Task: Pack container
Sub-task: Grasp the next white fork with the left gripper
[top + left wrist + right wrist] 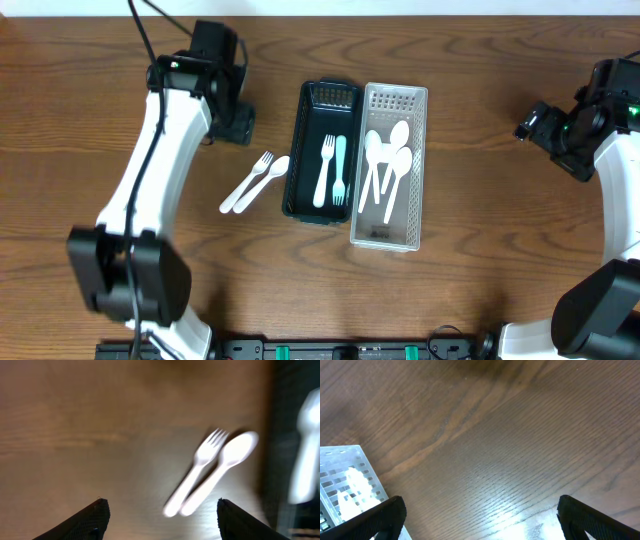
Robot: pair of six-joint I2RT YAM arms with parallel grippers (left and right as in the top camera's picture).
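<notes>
Left gripper [162, 504] hangs above the brown wooden worktop [480, 60] with its jaws part open and nothing between them. Just ahead of it a white plastic fork [197, 467] and a white plastic spoon [225, 467] lie loose on the wood, side by side. Their handle ends sit so close that I cannot tell if they touch. Taking one of these looks like the step in hand. It should go best with a straight descent and the jaws set across a single handle up near the head, where the two sit apart, so the neighbour is not dragged along. Both lie flat, so the fingertips will likely need to reach the wood before closing. To the right, the dark rectangular plastic tray [296, 150] already holds two forks [332, 168], which suggests the fork belongs there. The clear perforated plastic tray [425, 150] touching it holds white spoons [385, 160]. Far right, the right gripper [480, 504] is spread wide and also empty, well apart from everything.
</notes>
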